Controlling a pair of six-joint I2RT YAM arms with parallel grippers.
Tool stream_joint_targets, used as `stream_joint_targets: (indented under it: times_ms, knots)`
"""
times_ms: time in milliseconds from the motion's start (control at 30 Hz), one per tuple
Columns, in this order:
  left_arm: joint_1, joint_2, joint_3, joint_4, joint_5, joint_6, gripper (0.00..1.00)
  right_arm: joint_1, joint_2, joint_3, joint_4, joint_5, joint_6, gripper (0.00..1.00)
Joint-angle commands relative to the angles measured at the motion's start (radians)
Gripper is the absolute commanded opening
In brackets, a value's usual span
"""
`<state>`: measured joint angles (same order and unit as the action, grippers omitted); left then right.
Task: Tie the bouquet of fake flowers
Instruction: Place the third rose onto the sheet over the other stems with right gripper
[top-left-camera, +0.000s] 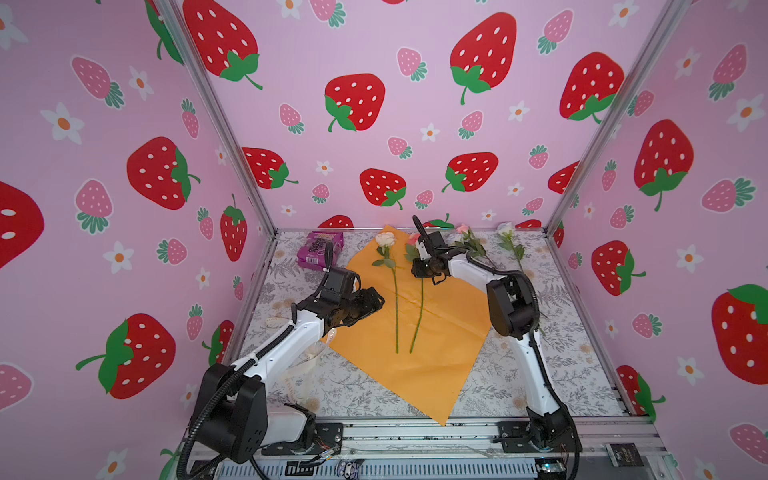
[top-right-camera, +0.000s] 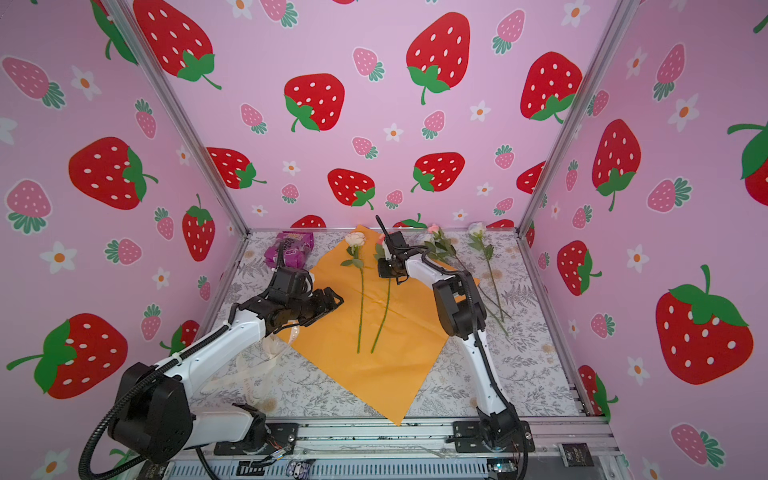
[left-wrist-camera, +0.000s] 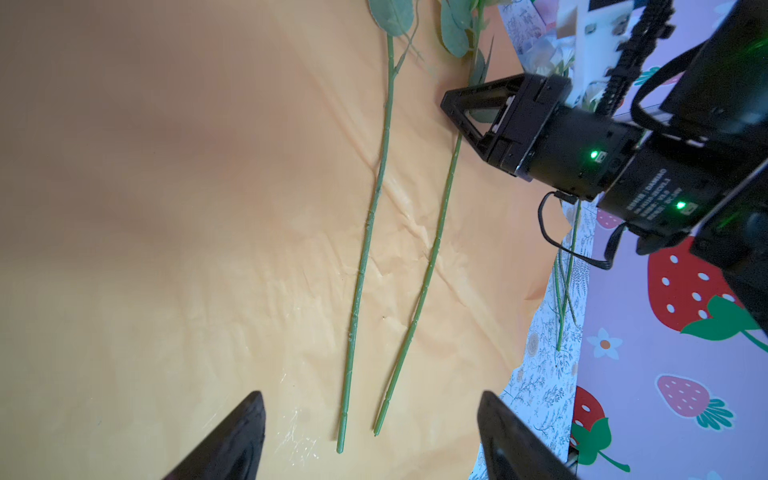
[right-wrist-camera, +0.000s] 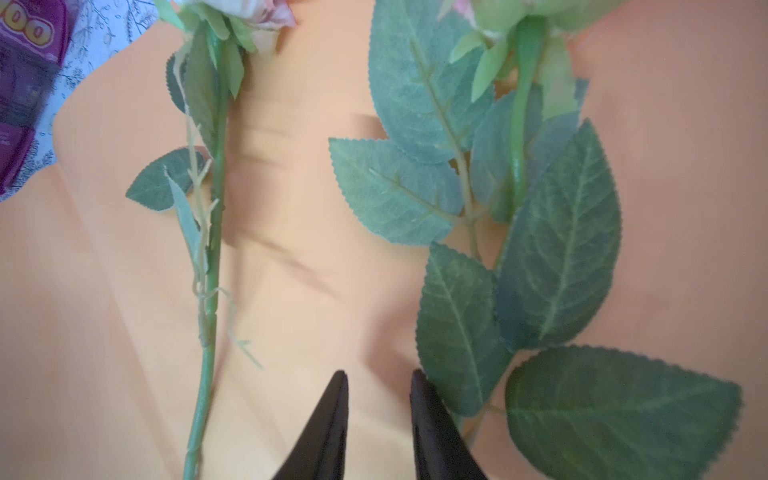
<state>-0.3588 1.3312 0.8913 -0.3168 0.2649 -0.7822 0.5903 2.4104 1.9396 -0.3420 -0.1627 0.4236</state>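
Bouquet of fake flowers (top-right-camera: 354, 240) isn't gathered yet. The orange wrapping paper (top-left-camera: 436, 357) lies diagonally mid-counter (top-left-camera: 561, 365), one corner at the far edge and one at the near edge. The white rose (top-left-camera: 385, 240) and pink rose (right-wrist-camera: 557, 249) lie side by side on it, heads toward the far edge. Their stems converge toward the near edge, but the stem ends are close, not touching. Two loose roses (top-left-camera: 473, 246) sit off the paper by the far right corner, stems running behind the right arm (top-left-camera: 469, 270).

Left jaws: wide, empty, hovering over the paper just short of the two stem ends. Right jaws: a narrow gap with nothing in it, low over the paper between the two roses, beside the pink rose's leaves.

Handling, my read:
- Each rose is very light. A small nudge will roll or skate it on the paper.
- Stems are thin, smooth, round plastic, probably springy. They could twist or slip out of a flat pinch.
- Heads and fabric leaves are soft and will crush or snag, so don't grip there.
- Paper is thin and creased. It will likely slide on the counter and could tear if dragged.

Where to grip: the bare lower stem below the lowest leaf, jaws square across it. The tie band belongs just under the leaves once the stems are bunched.

The cream ribbon (top-right-camera: 270, 349) sits near the left edge, partly under the left arm (top-left-camera: 299, 332). The purple packet (top-left-camera: 320, 249) in the far left corner isn't part of the job.
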Motion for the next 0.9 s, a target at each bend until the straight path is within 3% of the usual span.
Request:
stream_joint_targets:
  times_ms: [0, 133, 400, 667, 867]
  knots:
    - [0.004, -0.02, -0.01, -0.018, -0.003, 0.001, 0.81, 0.006, -0.09, -0.022, -0.018, 0.048, -0.008, 0.3]
    - [0.004, -0.018, -0.015, -0.013, 0.001, -0.001, 0.81, 0.001, -0.122, -0.084, 0.006, 0.131, 0.014, 0.3]
    - [0.005, -0.018, -0.019, -0.013, 0.003, 0.001, 0.81, -0.012, -0.068, -0.085, -0.011, 0.045, 0.024, 0.29]
    - [0.004, -0.018, -0.026, -0.008, 0.004, -0.005, 0.81, -0.009, -0.011, -0.037, -0.04, 0.047, 0.021, 0.28]
    - [0.004, -0.012, -0.023, -0.008, 0.008, -0.002, 0.81, -0.006, 0.025, -0.023, -0.03, -0.012, -0.036, 0.16]
